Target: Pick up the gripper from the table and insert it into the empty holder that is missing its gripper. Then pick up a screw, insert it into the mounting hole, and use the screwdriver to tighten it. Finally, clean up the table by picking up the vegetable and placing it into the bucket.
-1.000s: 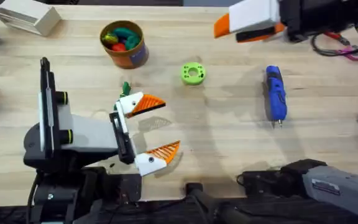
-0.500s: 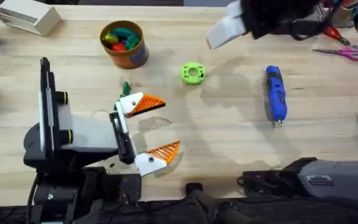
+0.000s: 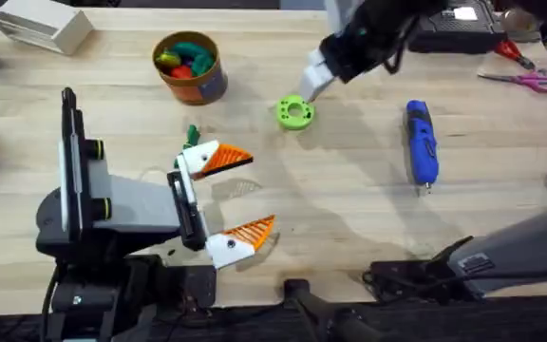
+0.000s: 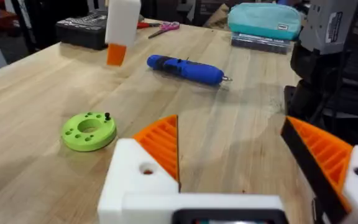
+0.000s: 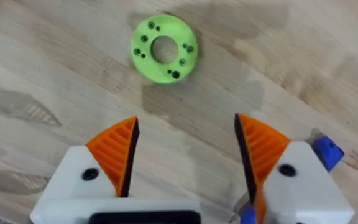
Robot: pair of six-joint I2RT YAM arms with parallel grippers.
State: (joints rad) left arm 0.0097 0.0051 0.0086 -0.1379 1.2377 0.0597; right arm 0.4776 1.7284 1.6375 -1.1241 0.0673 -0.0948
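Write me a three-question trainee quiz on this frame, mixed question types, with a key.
1. True or false: the screwdriver is held by the right gripper.
2. What stands nearest the right gripper in the overhead view? A) the bucket B) the green ring C) the white box
3. Fill in: the left gripper has its orange fingers ____.

Key: 1. False, it lies on the table, and the right gripper is open and holding nothing. 2. B. 3. Open, with nothing between them.
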